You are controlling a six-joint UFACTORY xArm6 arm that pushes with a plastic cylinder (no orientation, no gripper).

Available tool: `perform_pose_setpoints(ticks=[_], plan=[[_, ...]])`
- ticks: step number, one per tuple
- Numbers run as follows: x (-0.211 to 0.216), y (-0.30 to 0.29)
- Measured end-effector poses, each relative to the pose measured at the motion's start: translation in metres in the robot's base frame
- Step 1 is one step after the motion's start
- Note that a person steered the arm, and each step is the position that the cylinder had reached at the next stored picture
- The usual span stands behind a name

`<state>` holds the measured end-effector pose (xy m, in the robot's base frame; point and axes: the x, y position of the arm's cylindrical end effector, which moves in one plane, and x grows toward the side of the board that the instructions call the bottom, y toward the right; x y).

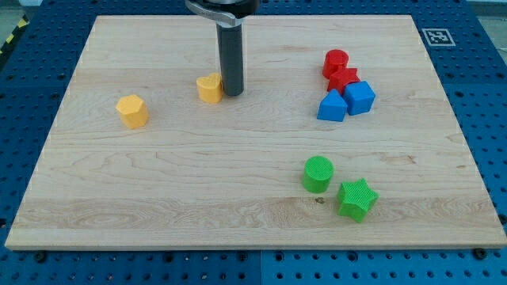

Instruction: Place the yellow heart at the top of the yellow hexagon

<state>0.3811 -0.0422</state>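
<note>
The yellow heart (209, 88) lies on the wooden board in the upper middle-left. The yellow hexagon (132, 111) sits to its left and a little lower, apart from it. My tip (232, 93) stands right against the heart's right side, touching or nearly touching it. The dark rod rises from there to the view's top.
A red cylinder (335, 62), a red block (343, 78), a blue triangle (332, 106) and a blue block (360, 97) cluster at the right. A green cylinder (318, 173) and a green star (356, 199) lie at the lower right. The board's edge (253, 248) runs along the bottom.
</note>
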Motion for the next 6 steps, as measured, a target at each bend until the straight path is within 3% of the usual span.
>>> perform_pose_setpoints(ticks=[2, 4, 6], plan=[[0.000, -0.079], [-0.016, -0.064], [-0.006, -0.103]])
